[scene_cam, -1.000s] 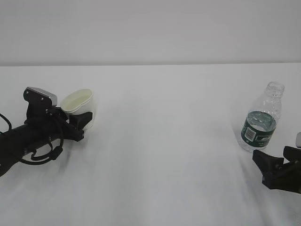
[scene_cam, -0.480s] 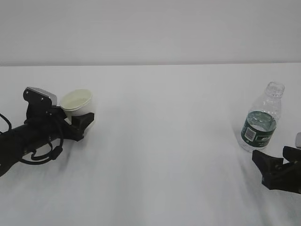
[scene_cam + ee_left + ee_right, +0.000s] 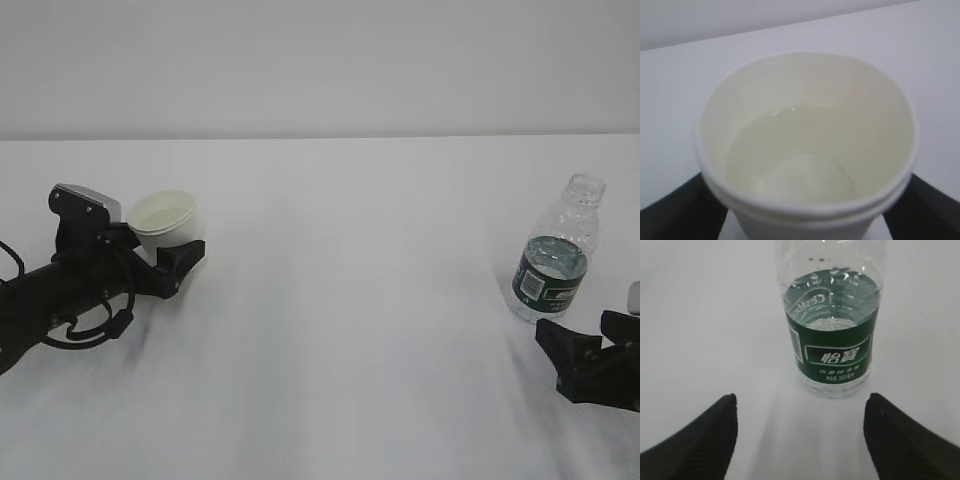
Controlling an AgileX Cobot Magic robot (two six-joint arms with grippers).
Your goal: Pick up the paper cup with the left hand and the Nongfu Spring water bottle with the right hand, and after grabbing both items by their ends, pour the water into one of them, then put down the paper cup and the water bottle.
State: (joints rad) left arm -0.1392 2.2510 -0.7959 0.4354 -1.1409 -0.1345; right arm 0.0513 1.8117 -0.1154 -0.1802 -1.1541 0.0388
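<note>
The paper cup (image 3: 166, 216) stands upright on the white table at the left, its rim round. In the left wrist view the cup (image 3: 805, 100) holds shallow clear water (image 3: 790, 150). My left gripper (image 3: 172, 247) is open, with its dark fingers (image 3: 675, 210) on either side of the cup's base and a sliver of table showing between them and the cup wall. The water bottle (image 3: 556, 262) stands uncapped at the right, part full of water (image 3: 830, 310). My right gripper (image 3: 587, 343) waits open just in front of the bottle (image 3: 832, 350), not touching it.
The white tabletop (image 3: 350, 300) runs back to a pale wall (image 3: 320, 60). Between the cup and the bottle lies a broad stretch of bare table. The black left arm (image 3: 50, 295) lies low along the table's left side.
The cup, squeezed and tilted a second ago, now sits upright with a round rim. The left jaws have spread apart off its sides. The right arm and bottle have not moved.
</note>
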